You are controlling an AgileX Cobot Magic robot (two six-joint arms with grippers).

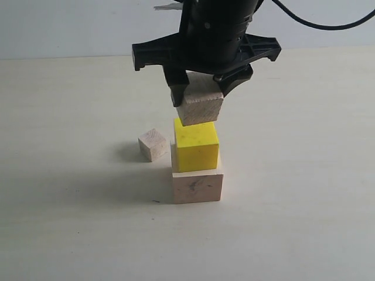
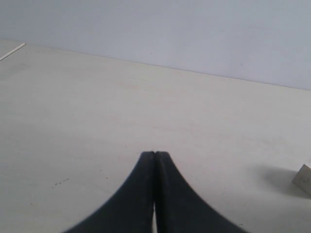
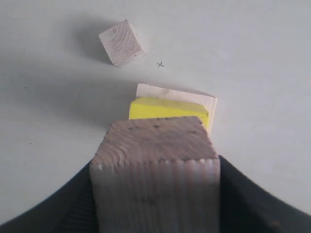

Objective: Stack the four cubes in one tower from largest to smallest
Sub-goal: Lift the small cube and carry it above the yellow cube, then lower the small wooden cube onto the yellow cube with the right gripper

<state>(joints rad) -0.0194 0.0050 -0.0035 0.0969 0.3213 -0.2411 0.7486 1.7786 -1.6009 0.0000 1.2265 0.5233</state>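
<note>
The large pale wood cube [image 1: 197, 186] rests on the table with the yellow cube [image 1: 196, 146] on top of it. My right gripper [image 1: 199, 91] is shut on the medium wood cube [image 1: 200, 105] and holds it slightly tilted, just above the yellow cube [image 3: 167, 108]. In the right wrist view the medium cube [image 3: 155, 174] fills the space between the black fingers [image 3: 248, 204], with the large cube [image 3: 194, 99] showing behind the yellow one. The small wood cube [image 1: 153, 144] [image 3: 122, 42] lies on the table to the left of the stack. My left gripper [image 2: 155, 154] is shut and empty, well above bare table.
The pale tabletop [image 1: 304, 175] stretches around the stack to a light wall [image 1: 70, 26] behind. A black cable [image 1: 316, 23] hangs from the right arm. A corner of a wood cube [image 2: 303, 179] shows at the edge of the left wrist view.
</note>
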